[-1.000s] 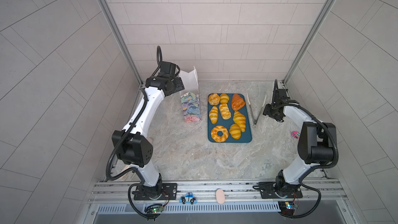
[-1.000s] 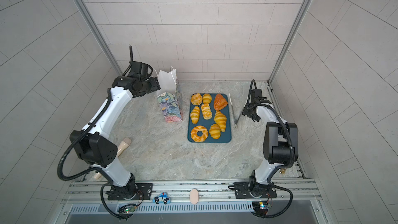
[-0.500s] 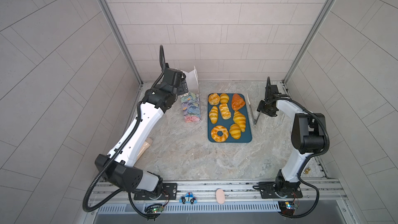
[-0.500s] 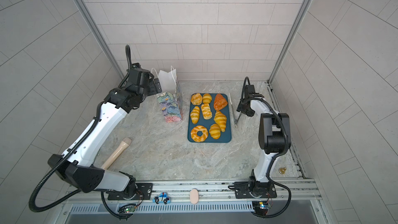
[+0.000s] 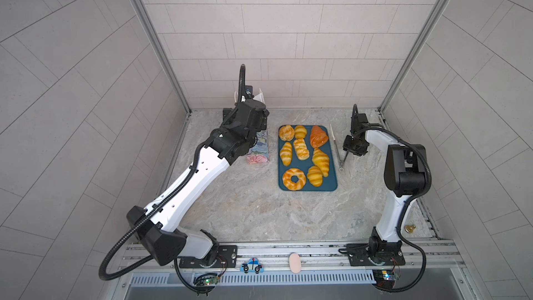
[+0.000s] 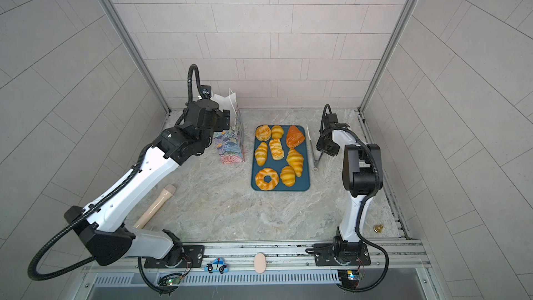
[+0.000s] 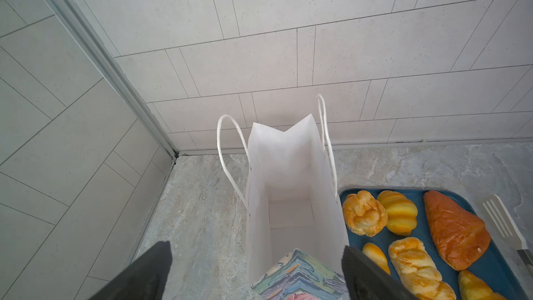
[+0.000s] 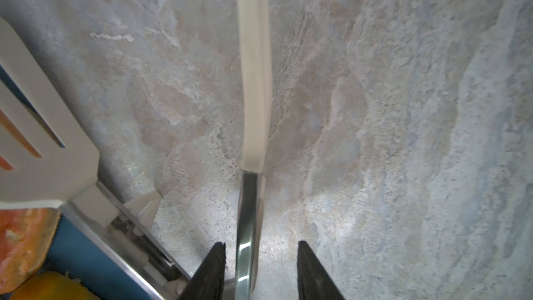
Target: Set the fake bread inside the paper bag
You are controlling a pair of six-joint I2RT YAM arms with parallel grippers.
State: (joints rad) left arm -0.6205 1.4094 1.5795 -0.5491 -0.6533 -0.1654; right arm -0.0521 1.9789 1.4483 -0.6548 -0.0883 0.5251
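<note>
1. Counter (image 5: pixel 259 212): marbled grey slab, filling the lower centre of both top views.

2. Tray (image 5: pixel 308 191): teal rectangle at centre frame, long axis running up and down the frame.

3. Paper bag (image 6: pixel 230 142): stood upright just left of the tray, with its white interior empty in the left wrist view.
   - Risk: light and tall, so a knock from the left arm would likely tip it or fold the narrow mouth shut.
   - Orientation: long axis vertical and mouth upward. The footprint's longer side ran up and down the frame.

4. Tongs (image 5: pixel 335 147): on the counter just right of the tray.
   - Risk: if clamped by one arm only, they could pivot, slip, or drag against the tray rim.
   - Orientation: hinge toward the lower edge, slotted white heads toward the upper edge.

5. Left hand (image 7: pixel 255 246): fully open and holding nothing, with one finger on either side of the bag's near end.

6. Right hand (image 8: pixel 261 243): part-open around one steel arm of the tongs, with gaps on both sides and no grip yet.

7. Fake bread (image 5: pixel 320 161): eight pieces, all on the tray and none bagged.
   - Risk: the glossy rounded surfaces seemed apt to squirt out of the tongs.
   - Orientation: the croissants lay lengthwise roughly up and down the frame. The orange-brown triangle's narrow tip pointed toward the upper edge.
</note>
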